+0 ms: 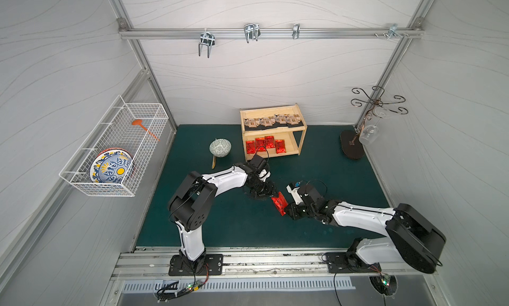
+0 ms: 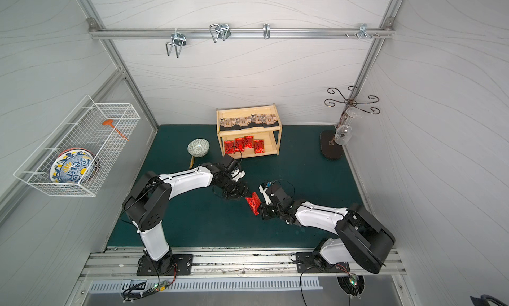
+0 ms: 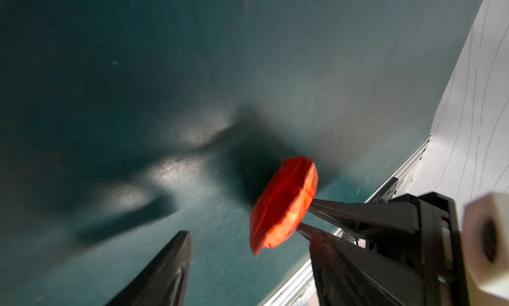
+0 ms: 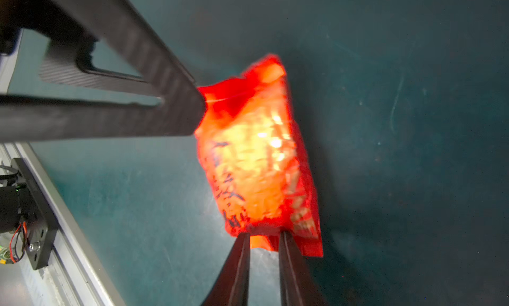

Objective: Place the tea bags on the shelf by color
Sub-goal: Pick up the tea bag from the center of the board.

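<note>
Handover of a red tea bag [image 1: 279,205]
It is pinched by the right gripper [image 4: 264,238]; the left gripper [image 3: 242,230] is spread wide. Carriage to the lower tier of the shelf [image 1: 302,138] is needed.

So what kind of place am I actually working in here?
Probably a robot test cell staged as a kitchen corner, not a real kitchen: aluminium frame with plain panel walls, a wire basket holding plates, a wine-glass stand and a small wooden shelf.
</note>
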Controlling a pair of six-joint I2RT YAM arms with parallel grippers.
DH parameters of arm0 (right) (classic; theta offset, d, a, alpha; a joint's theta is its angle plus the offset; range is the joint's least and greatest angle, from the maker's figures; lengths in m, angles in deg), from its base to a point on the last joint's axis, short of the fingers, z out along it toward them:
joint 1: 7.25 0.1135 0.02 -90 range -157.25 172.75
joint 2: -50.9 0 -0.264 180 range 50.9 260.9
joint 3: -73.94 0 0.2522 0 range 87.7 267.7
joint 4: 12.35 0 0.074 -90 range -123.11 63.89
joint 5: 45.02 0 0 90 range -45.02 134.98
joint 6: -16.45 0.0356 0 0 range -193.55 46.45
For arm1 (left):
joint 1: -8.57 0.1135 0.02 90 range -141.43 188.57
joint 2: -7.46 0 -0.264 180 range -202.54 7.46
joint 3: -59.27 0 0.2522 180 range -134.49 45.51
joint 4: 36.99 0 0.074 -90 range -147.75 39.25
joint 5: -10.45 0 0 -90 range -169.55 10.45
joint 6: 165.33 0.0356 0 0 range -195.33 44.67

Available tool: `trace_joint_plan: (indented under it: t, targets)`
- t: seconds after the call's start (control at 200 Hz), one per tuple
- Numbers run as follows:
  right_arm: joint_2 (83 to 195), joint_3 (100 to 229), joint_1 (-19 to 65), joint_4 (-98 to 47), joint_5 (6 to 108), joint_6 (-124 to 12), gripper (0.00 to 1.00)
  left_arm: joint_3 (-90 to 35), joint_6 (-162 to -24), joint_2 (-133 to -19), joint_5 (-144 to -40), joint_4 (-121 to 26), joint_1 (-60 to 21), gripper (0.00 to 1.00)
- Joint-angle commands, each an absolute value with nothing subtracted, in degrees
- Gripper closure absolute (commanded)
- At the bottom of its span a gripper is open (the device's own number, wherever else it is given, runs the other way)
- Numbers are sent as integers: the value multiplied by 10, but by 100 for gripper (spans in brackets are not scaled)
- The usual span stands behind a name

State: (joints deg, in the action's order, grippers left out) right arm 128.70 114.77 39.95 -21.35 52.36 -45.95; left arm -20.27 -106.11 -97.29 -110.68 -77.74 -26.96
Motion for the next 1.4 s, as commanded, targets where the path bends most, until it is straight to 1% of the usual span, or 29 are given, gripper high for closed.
trace_joint_plan:
  t: [0.0,0.15,0.285,0.355,0.515,0.67,0.73,0.775,0.865,0.97,1.02,1.06,1.14,1.225,1.295,1.396]
  targets:
    - [1297,1144,388,-193,542,-448,77,-205,-1055,-971,-1126,-742,-268,28]
    - [1299,1142,379,-188,551,-446,77,-181,-1063,-966,-1134,-722,-268,36]
    - [1305,1143,374,-186,559,-444,77,-164,-1065,-953,-1130,-715,-268,48]
    - [1307,1144,373,-185,561,-444,77,-160,-1065,-948,-1124,-717,-268,58]
    - [1305,1145,371,-189,563,-444,77,-157,-1063,-941,-1106,-728,-268,77]
    - [1279,1143,359,-203,570,-435,77,-152,-1061,-920,-1090,-738,-268,80]
    - [1256,1143,347,-221,571,-413,74,-150,-1064,-907,-1084,-736,-267,83]
    - [1231,1141,333,-233,578,-391,72,-146,-1068,-895,-1084,-730,-268,86]
    - [1173,1128,302,-245,592,-348,71,-135,-1083,-865,-1091,-706,-263,90]
    - [1116,1122,253,-250,631,-301,69,-119,-1118,-827,-1118,-647,-249,90]
    - [1097,1123,230,-247,657,-275,66,-111,-1136,-813,-1135,-617,-242,91]
    - [1091,1124,213,-243,682,-253,63,-103,-1153,-804,-1148,-593,-236,92]
    - [1095,1123,179,-196,755,-202,61,-80,-1201,-789,-1175,-522,-226,92]
    - [1113,1126,161,-132,814,-149,60,-66,-1240,-783,-1200,-463,-218,92]
    - [1126,1131,158,-89,841,-120,60,-61,-1266,-783,-1216,-426,-216,93]
    - [1137,1139,158,-67,851,-108,61,-50,-1303,-788,-1237,-370,-215,96]
